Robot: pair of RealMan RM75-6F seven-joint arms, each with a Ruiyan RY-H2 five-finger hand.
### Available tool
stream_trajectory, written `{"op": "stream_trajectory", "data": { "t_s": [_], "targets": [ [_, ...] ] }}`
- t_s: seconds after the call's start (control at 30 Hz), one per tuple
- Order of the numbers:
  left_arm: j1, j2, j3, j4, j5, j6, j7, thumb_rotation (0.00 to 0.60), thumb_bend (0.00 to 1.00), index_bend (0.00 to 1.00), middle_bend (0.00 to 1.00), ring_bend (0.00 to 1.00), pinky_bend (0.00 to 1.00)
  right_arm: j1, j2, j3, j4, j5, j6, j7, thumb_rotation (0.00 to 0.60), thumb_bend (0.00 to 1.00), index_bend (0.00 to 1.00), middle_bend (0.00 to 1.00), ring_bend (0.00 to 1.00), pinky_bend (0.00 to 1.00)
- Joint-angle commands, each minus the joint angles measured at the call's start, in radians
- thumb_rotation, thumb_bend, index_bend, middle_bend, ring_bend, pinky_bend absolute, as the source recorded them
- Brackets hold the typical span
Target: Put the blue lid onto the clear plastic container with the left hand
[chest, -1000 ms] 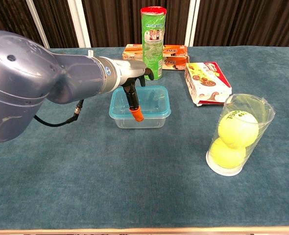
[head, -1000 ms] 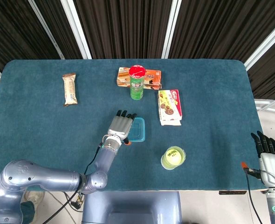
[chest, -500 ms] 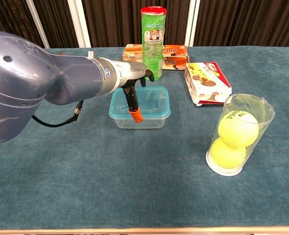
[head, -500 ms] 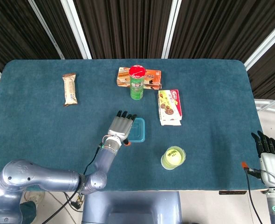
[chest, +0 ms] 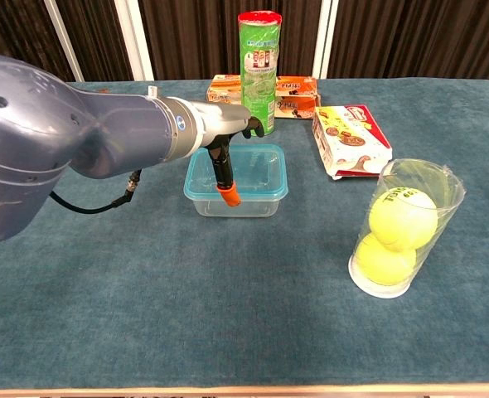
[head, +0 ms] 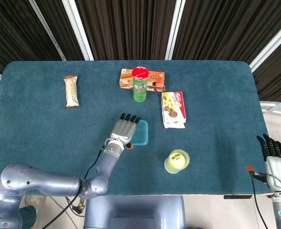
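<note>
Blue lid (head: 141,133) sits on the container, left robot hand (head: 123,129) spread flat above it, grasping nothing.

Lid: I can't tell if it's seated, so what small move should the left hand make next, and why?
Probably lift the left hand straight up. The lid already lies level on the container, with the hand over its left part.
</note>
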Motion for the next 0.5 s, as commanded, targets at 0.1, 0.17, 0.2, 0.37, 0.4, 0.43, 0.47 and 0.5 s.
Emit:
{"op": "stream_trajectory", "data": {
  "t_s": [0.1,0.17,0.2,0.37,0.4,0.43,0.47,0.5],
  "targets": [
    [0.003,0.007,0.004,-0.014,0.012,0.005,0.001,0.6,0.14,0.07,0.04,0.0,0.0,0.0,0.0,0.0,-0.001,0.0,0.001,-0.002,0.6,0.29,0.09,0.0,0.0,0.0],
    [0.004,0.011,0.008,-0.022,0.017,0.006,0.003,0.6,0.14,0.06,0.03,0.0,0.0,0.0,0.0,0.0,0.0,0.0,0.001,-0.004,0.6,0.29,0.09,0.0,0.0,0.0],
    [0.005,0.014,0.01,-0.027,0.02,0.007,0.004,0.6,0.14,0.06,0.02,0.0,0.0,0.0,0.0,0.0,-0.001,0.001,0.001,-0.004,0.6,0.29,0.09,0.0,0.0,0.0],
    [0.015,0.045,0.019,-0.086,0.04,0.01,0.001,0.6,0.14,0.06,0.02,0.0,0.0,-0.001,-0.002,0.0,-0.001,0.0,0.003,-0.01,0.6,0.29,0.1,0.0,0.0,0.0],
    [0.018,0.051,0.021,-0.096,0.047,0.013,-0.002,0.6,0.14,0.06,0.02,0.0,0.0,-0.001,-0.002,-0.001,0.0,0.0,0.003,-0.011,0.6,0.29,0.1,0.0,0.0,0.0],
    [0.02,0.057,0.024,-0.102,0.057,0.019,-0.002,0.6,0.14,0.06,0.02,0.0,0.0,-0.001,-0.003,0.0,0.0,0.001,0.004,-0.013,0.6,0.29,0.1,0.0,0.0,0.0],
    [0.021,0.061,0.028,-0.107,0.066,0.026,0.0,0.6,0.14,0.06,0.02,0.0,0.0,-0.001,-0.003,0.0,0.0,0.001,0.004,-0.014,0.6,0.29,0.1,0.0,0.0,0.0],
    [0.022,0.065,0.032,-0.111,0.079,0.035,0.002,0.6,0.14,0.06,0.03,0.0,0.0,-0.001,-0.004,0.001,0.0,0.002,0.005,-0.014,0.6,0.29,0.1,0.0,0.0,0.0]
  ]
}}
